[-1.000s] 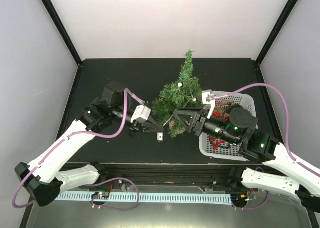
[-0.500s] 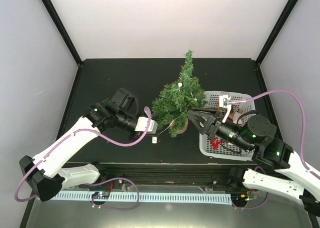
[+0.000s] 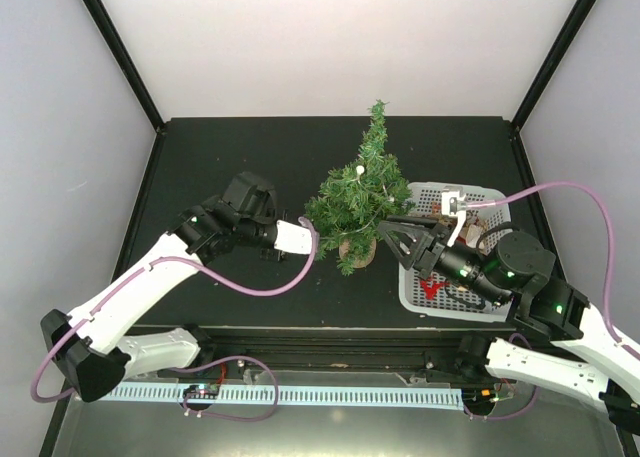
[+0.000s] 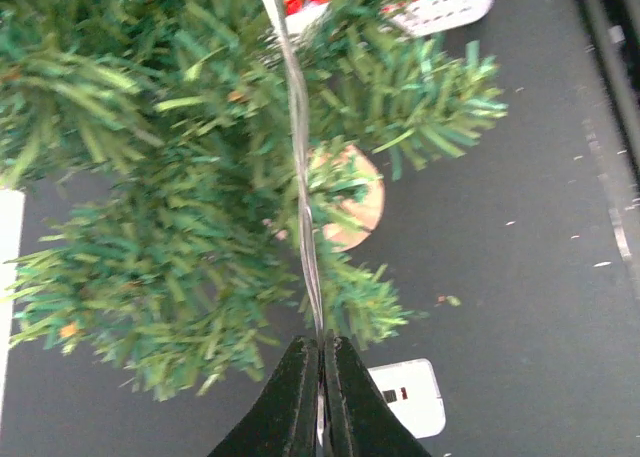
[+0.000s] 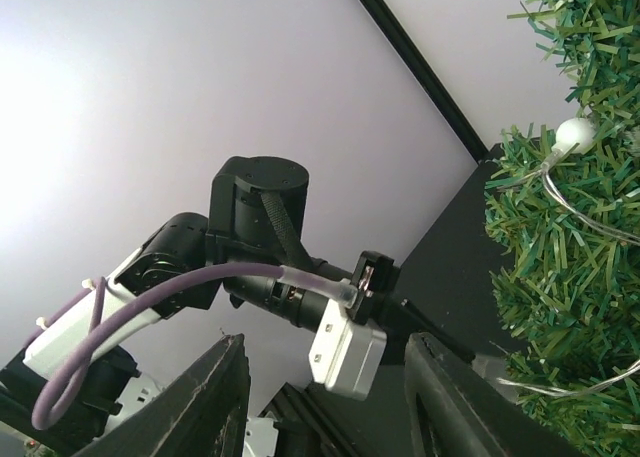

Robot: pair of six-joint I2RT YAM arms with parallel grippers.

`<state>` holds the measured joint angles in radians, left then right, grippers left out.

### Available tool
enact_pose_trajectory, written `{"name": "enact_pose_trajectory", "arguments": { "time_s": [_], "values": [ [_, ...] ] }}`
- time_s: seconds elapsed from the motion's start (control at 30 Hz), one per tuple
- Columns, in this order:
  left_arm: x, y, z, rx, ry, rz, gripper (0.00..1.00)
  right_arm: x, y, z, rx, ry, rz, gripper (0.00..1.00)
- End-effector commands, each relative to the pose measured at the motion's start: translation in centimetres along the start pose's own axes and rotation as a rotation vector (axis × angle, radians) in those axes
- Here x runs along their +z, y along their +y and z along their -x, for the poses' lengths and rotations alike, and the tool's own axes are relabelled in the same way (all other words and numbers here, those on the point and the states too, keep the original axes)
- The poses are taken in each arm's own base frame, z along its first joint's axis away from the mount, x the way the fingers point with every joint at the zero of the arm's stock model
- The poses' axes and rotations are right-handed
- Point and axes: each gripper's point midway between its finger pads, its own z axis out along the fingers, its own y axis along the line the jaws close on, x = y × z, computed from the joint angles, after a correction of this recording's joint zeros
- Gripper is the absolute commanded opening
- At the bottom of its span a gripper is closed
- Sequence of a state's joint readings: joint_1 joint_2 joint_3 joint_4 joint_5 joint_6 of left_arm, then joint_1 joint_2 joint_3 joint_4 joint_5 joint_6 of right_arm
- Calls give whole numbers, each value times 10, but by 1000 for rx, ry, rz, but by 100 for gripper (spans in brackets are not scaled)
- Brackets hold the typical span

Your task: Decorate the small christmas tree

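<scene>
Left gripper (image 4: 321, 345) is clamped on a thin clear wire (image 4: 300, 177) running into the bushy green christmas tree (image 4: 170, 247); right gripper (image 5: 325, 349) hangs half-open, empty.

Small christmas tree (image 3: 362, 192) upright on tan base, light wire (image 4: 300, 147) across branches

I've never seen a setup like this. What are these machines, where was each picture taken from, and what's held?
These are two robot arms bolted to a black table. The wide picture looks down from above; the other two come from a camera on each wrist. On the table stand the small christmas tree and a white basket with red ornaments inside. The left gripper is pinched shut on a thin wire running up through the branches. The right gripper is open beside the tree, holding nothing.
</scene>
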<state>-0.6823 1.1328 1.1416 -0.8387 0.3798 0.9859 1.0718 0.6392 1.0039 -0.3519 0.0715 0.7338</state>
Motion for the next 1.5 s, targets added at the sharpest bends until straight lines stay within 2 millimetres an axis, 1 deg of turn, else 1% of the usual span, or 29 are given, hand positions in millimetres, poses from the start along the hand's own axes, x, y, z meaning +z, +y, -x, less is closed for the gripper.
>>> {"name": "enact_pose_trajectory", "arguments": {
  "time_s": [0.0, 0.17, 0.37, 0.63, 0.8, 1.0, 1.17, 1.2, 1.33, 1.47],
  "values": [
    [1, 37, -8, 85, 84, 159, 2, -4, 0, 3, -19, -21, -3, 44],
    [1, 66, -11, 135, 133, 272, 2, -1, 0, 1, -11, -21, 13, 44],
    [-3, 87, -12, 194, 175, 360, 1, 3, 0, -5, -2, -8, 28, 44],
    [-5, 104, -7, 240, 180, 430, 2, 8, -1, -12, 8, 4, 40, 44],
    [3, 110, -5, 264, 161, 463, 2, 8, 0, -12, 12, 4, 44, 44],
    [10, 122, -6, 275, 160, 514, 1, 6, 0, -12, 13, 6, 43, 44],
    [18, 126, -5, 273, 153, 509, 2, 5, 2, -10, 13, 4, 47, 44],
    [19, 126, -5, 270, 151, 507, 6, 5, 1, -9, 14, 2, 46, 44],
    [17, 127, -2, 246, 142, 503, 31, 4, 0, -10, 13, 2, 41, 44],
    [18, 124, -6, 231, 147, 494, 41, 4, -2, -11, 15, 0, 37, 44]
  ]
}}
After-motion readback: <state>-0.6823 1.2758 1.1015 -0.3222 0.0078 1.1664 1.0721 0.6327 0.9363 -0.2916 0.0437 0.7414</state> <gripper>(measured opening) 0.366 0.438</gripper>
